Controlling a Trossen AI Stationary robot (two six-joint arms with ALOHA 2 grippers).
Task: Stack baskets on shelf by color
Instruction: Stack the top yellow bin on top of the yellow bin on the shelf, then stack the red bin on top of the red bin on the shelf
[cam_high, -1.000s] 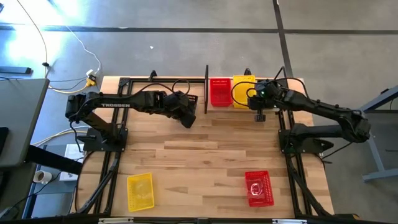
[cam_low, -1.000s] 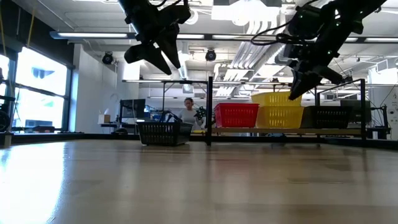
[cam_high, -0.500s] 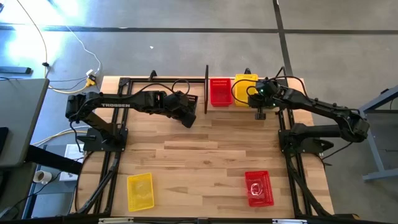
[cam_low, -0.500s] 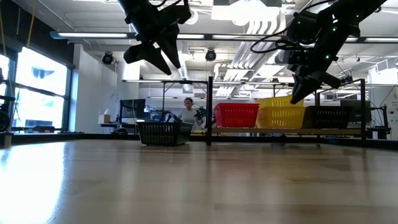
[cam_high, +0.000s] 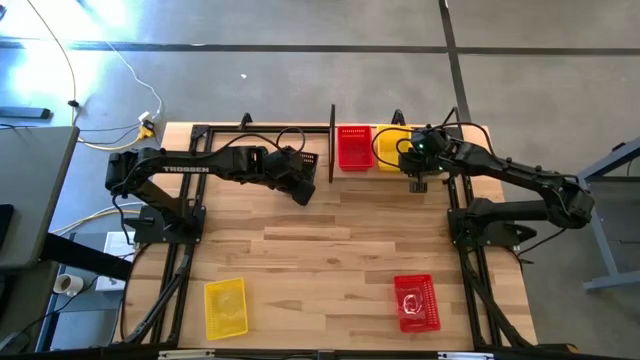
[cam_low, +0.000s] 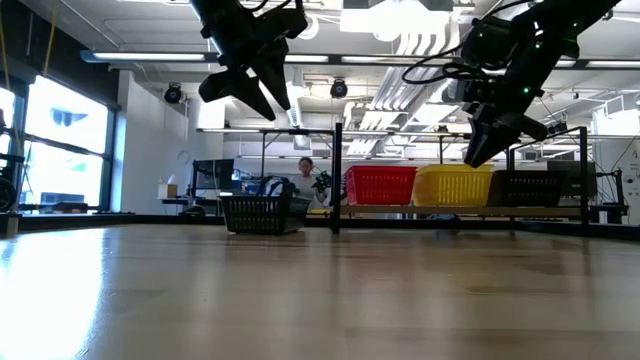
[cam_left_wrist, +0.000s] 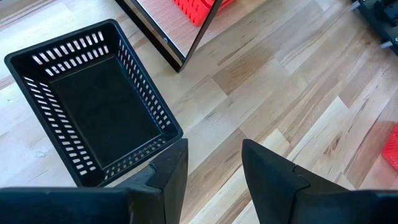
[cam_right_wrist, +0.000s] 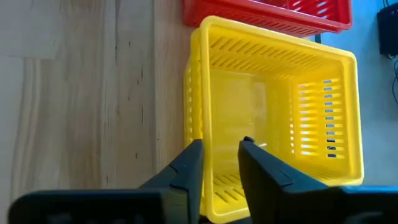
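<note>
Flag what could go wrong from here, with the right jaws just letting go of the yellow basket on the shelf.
1. The right gripper has its jaws astride the near wall of the yellow basket; lifting off crooked could drag it off the shelf.
2. That basket sits tight against the red basket; a bump could shift both.
3. The left gripper hangs beside the black basket; a careless descent could push it away.

red baskets: 2 — one on the shelf (cam_high: 354, 147), one lower right on the table (cam_high: 416, 302) | yellow baskets: 2 — one on the shelf (cam_high: 391, 146), one lower left (cam_high: 226, 307) | black baskets: 2 — one left of the shelf (cam_low: 262, 213), one at its right end (cam_low: 528, 187) | shelf (cam_low: 400, 210): 1 | arms: 2
</note>
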